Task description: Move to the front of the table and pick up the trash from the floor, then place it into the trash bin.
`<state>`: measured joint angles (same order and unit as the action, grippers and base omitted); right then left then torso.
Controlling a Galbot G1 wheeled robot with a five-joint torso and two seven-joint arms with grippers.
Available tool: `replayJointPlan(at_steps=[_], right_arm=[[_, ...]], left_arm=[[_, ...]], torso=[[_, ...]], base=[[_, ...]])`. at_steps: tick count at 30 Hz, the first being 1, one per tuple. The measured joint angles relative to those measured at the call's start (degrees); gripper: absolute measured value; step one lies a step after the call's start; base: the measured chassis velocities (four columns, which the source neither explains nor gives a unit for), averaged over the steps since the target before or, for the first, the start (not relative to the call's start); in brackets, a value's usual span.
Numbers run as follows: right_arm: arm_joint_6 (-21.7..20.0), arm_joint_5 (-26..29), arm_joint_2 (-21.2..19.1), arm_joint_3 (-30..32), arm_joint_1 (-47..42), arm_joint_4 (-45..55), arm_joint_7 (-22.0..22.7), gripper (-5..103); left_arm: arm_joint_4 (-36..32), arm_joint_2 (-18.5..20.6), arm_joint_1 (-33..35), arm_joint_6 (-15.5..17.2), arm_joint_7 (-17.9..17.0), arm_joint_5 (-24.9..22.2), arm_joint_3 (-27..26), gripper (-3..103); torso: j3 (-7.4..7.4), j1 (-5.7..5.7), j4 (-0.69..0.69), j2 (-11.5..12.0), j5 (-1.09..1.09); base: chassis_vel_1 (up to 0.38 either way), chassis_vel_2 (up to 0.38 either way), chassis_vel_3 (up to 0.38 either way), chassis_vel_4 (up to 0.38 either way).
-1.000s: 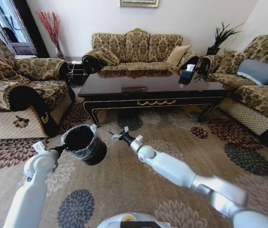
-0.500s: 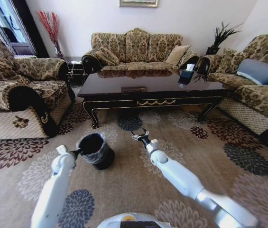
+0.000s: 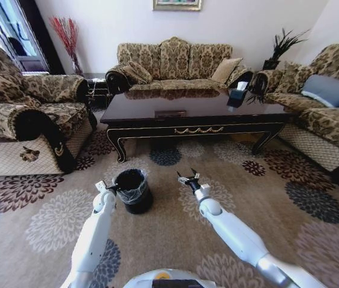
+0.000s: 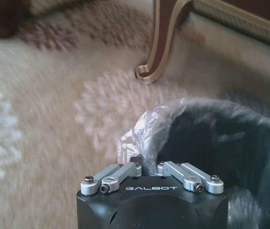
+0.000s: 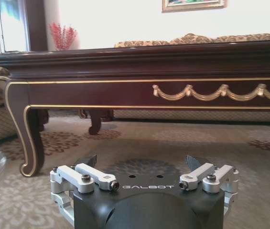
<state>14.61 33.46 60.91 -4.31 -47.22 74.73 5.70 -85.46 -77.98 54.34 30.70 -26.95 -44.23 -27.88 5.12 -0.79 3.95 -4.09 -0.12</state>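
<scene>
The trash bin [image 3: 132, 189] stands on the patterned carpet [image 3: 49, 216] just in front of the table's [image 3: 197, 111] near-left leg, its translucent liner [image 4: 146, 131] folded over the rim. The left end effector [image 3: 110, 188] is clamped on that rim at the bin's left side, with liner plastic bunched between its closed tips in the left wrist view; holding the bin this way probably keeps it steady and within reach as a target for dropping. The right end effector [image 3: 189, 179] hovers low over the carpet to the bin's right, apart from it, with fingers spread and nothing between them, pointed toward the table's apron with the gold scroll ornament [image 5: 219, 92], almost level rather than down at the floor. No loose trash is identifiable on the carpet around the bin; whether anything lies inside its dark interior cannot be told
</scene>
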Motion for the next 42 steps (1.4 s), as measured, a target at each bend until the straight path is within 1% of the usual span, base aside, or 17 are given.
replayJointPlan(at_steps=[2,3,5,7,9,12,14,15,17,21,23,26,28,30,33,38,42], right_arm=[[0.2,-0.1,-0.1,0.8,-0.9,0.2,-0.3,100],[0.3,-0.2,-0.1,1.6,-1.6,0.5,-0.4,100],[0.3,-0.2,0.1,2.3,-2.3,0.9,-0.4,100],[0.4,-0.2,0.2,2.6,-2.7,1.2,-0.5,100],[0.5,-0.2,1.2,4.0,-3.7,2.1,-0.4,100],[0.5,-0.2,1.9,5.7,-4.6,2.9,-0.3,100],[0.7,-0.6,2.3,11.1,-8.2,5.3,0.6,100],[0.9,-1.0,2.4,14.0,-10.0,6.3,0.8,100],[1.0,-1.3,2.5,15.9,-11.0,6.7,0.8,100],[2.1,-2.1,2.1,23.8,-15.4,8.2,-0.4,100],[2.3,-2.1,1.7,25.1,-16.3,8.3,-0.7,100],[3.5,-3.2,-0.2,30.8,-21.0,9.7,-1.9,100],[3.9,-3.6,-0.4,31.8,-22.1,10.2,-2.1,100],[5.2,-5.4,-0.2,36.8,-27.3,13.8,-1.2,100],[4.9,-5.7,0.7,39.8,-30.7,17.2,0.0,100],[0.8,-8.8,3.2,47.0,-38.3,25.7,2.7,100],[-6.0,-8.5,3.7,50.9,-46.0,37.6,6.5,100]], left_arm=[[-1.8,0.7,1.3,-0.3,-0.1,0.2,0.0,16],[-4.4,1.6,2.9,-0.8,-0.1,0.5,-0.4,21],[-7.2,2.7,4.9,-1.7,0.0,0.9,-1.2,32],[-9.0,3.3,6.0,-2.6,0.0,1.0,-1.7,32],[-14.6,5.1,9.2,-8.9,1.0,0.8,-3.7,43],[-17.9,6.1,11.2,-12.2,2.0,0.8,-4.9,48],[-21.6,7.5,12.5,-14.8,3.1,0.6,-5.5,59],[-23.2,8.1,13.4,-15.2,3.3,0.5,-5.9,65],[-24.7,8.5,14.5,-15.4,3.4,0.6,-6.7,70],[-30.0,9.6,21.8,-15.6,3.5,3.5,-12.4,91],[-30.8,9.6,23.6,-15.7,3.9,4.1,-13.6,91],[-35.3,9.7,31.6,-17.2,8.6,8.2,-18.2,99],[-36.1,9.7,32.8,-17.7,9.6,9.3,-18.9,99],[-39.2,9.2,37.1,-19.7,13.3,13.1,-21.2,100],[-40.6,8.7,38.8,-20.5,14.6,13.8,-21.9,100],[-43.2,7.1,41.0,-22.5,17.3,14.7,-23.0,100],[-45.9,5.2,42.2,-24.8,19.2,16.0,-24.7,100]], torso=[[0.01,-0.02,0.05,0.0,0.00],[0.00,-0.02,0.03,0.0,0.10],[-0.01,-0.01,-0.02,0.0,0.06],[-0.01,-0.02,-0.05,0.0,0.05],[-0.03,-0.01,-0.09,0.0,0.13],[-0.03,-0.01,-0.10,0.0,0.11],[-0.03,-0.01,-0.09,0.0,0.14],[-0.04,-0.01,0.01,0.0,0.10],[-0.03,-0.01,0.02,0.0,0.08],[-0.04,0.00,-0.08,0.0,0.13],[-0.04,0.00,-0.09,0.0,0.11],[-0.04,0.00,-0.08,0.0,0.11],[-0.04,0.00,-0.05,0.0,0.11],[-0.05,0.01,-0.04,0.0,0.13],[-0.04,0.01,-0.05,0.0,0.13],[-0.04,0.01,-0.04,0.0,0.12],[-0.04,0.01,-0.03,0.0,0.11]], base=[[0.000,0.000,0.000,0.000],[0.000,0.000,0.000,0.000],[0.000,0.000,0.000,0.000],[0.000,0.000,0.000,0.000],[0.000,0.000,0.000,0.000],[0.000,0.000,0.000,0.000],[0.000,0.000,0.000,0.000],[0.000,0.000,0.000,0.000],[0.000,0.000,0.000,0.000],[0.000,0.000,0.000,0.000],[0.000,0.000,0.000,0.000],[0.000,0.000,0.000,0.000],[0.000,0.000,0.000,0.000],[0.000,0.000,0.000,0.000],[0.000,0.000,0.000,0.000],[0.000,0.000,0.000,0.000],[0.000,0.000,0.000,0.000]])
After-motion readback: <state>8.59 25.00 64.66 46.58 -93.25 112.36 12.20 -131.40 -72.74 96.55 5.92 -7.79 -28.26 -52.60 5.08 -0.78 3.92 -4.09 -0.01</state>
